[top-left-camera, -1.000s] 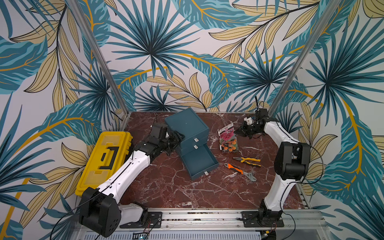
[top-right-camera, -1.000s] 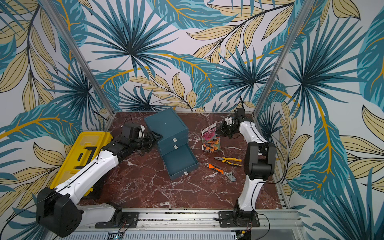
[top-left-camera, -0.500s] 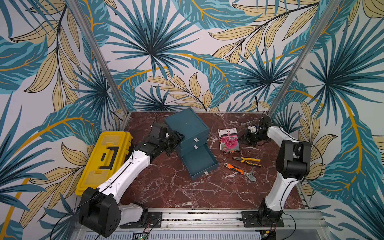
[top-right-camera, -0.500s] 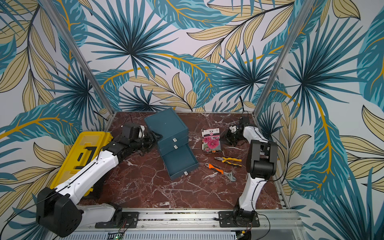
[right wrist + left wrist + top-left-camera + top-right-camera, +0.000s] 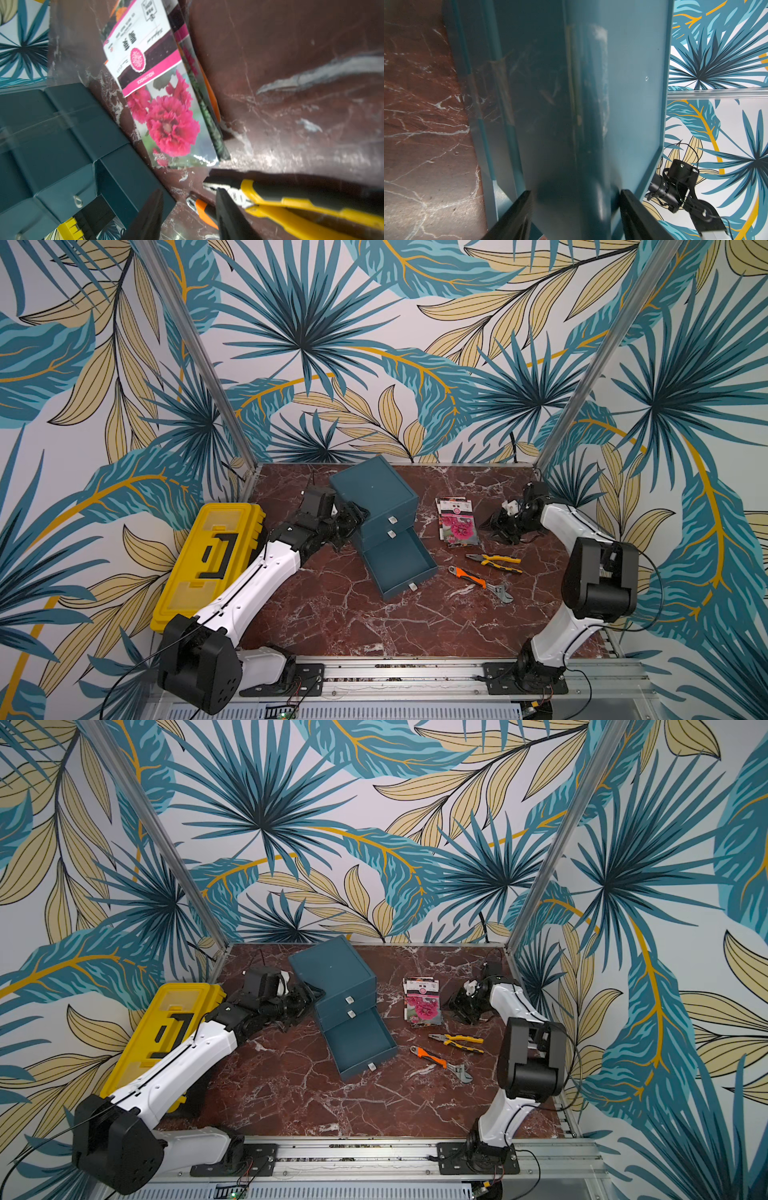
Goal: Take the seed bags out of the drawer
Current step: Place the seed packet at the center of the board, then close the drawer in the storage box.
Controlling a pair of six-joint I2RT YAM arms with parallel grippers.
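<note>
Evidently, the seed bags [image 5: 457, 524] are stacked flat on the worktop [image 5: 332, 614] at three o'clock of the blue cabinet [image 5: 372, 489], outside its pulled-out drawer [image 5: 409, 591], which appears empty in both top views. The right gripper [image 5: 494, 531] is held just beside the stack, jaws apart with nothing between them. The left gripper [image 5: 355, 516] is set against the cabinet at nine o'clock, jaws likewise apart. The release is already finished, so that the glossy top packet is no longer held.
</note>
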